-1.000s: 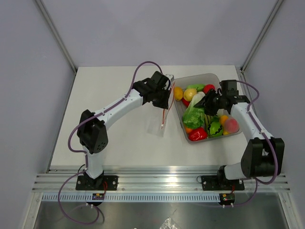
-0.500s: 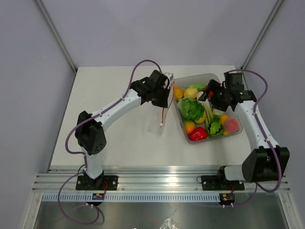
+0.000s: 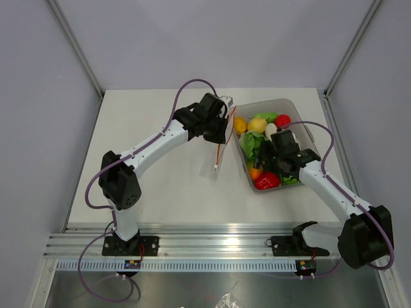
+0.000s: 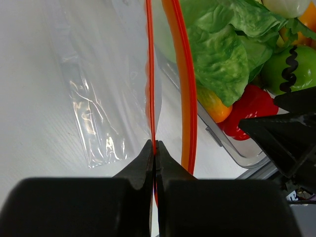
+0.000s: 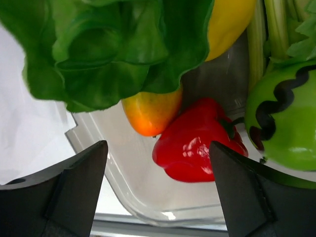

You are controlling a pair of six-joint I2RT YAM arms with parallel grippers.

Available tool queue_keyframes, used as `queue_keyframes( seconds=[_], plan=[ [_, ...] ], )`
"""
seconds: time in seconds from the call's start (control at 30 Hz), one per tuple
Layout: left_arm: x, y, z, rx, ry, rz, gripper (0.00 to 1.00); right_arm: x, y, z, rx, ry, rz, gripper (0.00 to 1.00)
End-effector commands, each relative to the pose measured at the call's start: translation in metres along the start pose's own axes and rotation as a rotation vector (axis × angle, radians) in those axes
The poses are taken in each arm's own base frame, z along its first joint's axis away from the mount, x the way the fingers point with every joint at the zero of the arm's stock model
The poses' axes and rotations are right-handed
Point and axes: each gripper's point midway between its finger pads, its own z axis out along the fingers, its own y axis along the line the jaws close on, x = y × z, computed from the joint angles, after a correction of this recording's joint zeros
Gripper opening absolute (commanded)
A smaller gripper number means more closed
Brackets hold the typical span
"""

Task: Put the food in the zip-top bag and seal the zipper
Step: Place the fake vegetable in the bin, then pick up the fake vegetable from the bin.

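A pale, matte table (image 3: 160,186) fills the floor of a booth with plain grey walls (image 3: 192,38) and slanting metal posts (image 3: 74,45) at the far corners; a ribbed aluminium rail (image 3: 212,247) runs along the near edge, where both arms are bolted. Towards the far middle, the left gripper (image 3: 220,123) is pinched tight on one track of the zipper (image 4: 149,74). The other red-orange track bows away to the right, so the mouth of the zip-top bag (image 4: 94,94) gapes. The clear film hangs down from the grip towards the tabletop, just left of the grey tub (image 3: 293,103). The food is heaped in that tub: a lettuce (image 3: 252,145), a lemon (image 3: 257,124) and a red pepper (image 3: 266,181) at the near left corner. The right gripper (image 5: 158,148) hovers over that corner, its jaws spread wide with nothing between them, and the pepper and an orange-yellow fruit (image 5: 150,114) lie below
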Motion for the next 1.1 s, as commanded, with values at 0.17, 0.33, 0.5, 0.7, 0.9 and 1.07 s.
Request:
queue_keyframes(
  seconds=[0.17, 0.33, 0.5, 0.7, 0.9, 1.07],
  plan=[
    [-0.016, 0.005, -0.015, -0.023, -0.067, 0.020, 0.00, -0.046, 0.035, 0.028, -0.067, -0.165, 0.124, 0.87],
    [-0.018, 0.008, -0.018, -0.034, -0.071, 0.024, 0.00, -0.061, 0.042, 0.043, -0.055, -0.198, 0.165, 0.68],
    [-0.018, 0.009, -0.020, -0.039, -0.069, 0.029, 0.00, -0.083, 0.037, 0.041, -0.002, -0.287, 0.199, 0.23],
    [-0.019, 0.008, -0.027, -0.036, -0.078, 0.034, 0.00, -0.115, 0.051, -0.011, -0.034, -0.348, 0.116, 0.00],
    [-0.019, 0.010, -0.036, -0.046, -0.083, 0.044, 0.00, -0.102, 0.064, -0.033, -0.035, -0.150, -0.016, 0.00],
    [-0.015, 0.011, -0.038, -0.050, -0.081, 0.046, 0.00, -0.099, 0.058, -0.051, -0.036, -0.095, -0.075, 0.00]
  ],
)
